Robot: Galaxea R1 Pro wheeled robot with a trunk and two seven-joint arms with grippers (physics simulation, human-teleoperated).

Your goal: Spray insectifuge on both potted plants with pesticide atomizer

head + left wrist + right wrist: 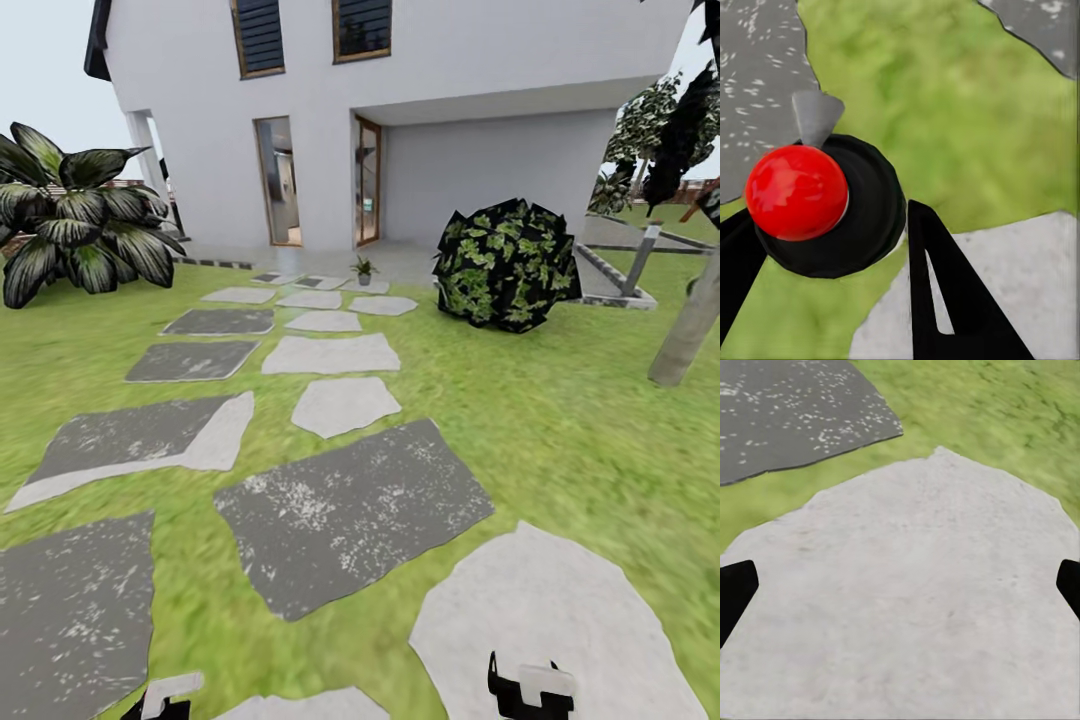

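Pesticide atomizer already in my left claw, so I judge the step in hand as carrying it to the potted plants. I'm looking across the garden lawn [560,420] along a path of stepping stones [345,515] running toward the house [420,120] at 12 o'clock. A round dark bush [505,265] stands at 1 o'clock, a big broad-leaved plant [80,225] at 10 o'clock, and a tree trunk [690,325] at 3 o'clock. 1 small potted plant [363,268] sits far off by the doorway at 12 o'clock, too small for me to say whether it is one of the 2 targets. The right claw [530,690] hangs low at 5 o'clock over a pale stone [915,585], fingers spread wide with nothing between them. The left claw [165,702] is at 7 o'clock; its wrist camera shows a red dome on a black disc [799,193] between the dark fingers [945,292], the top of the sprayer it is holding. My next move calls for driving on to a potted plant with the sprayer in the left claw.
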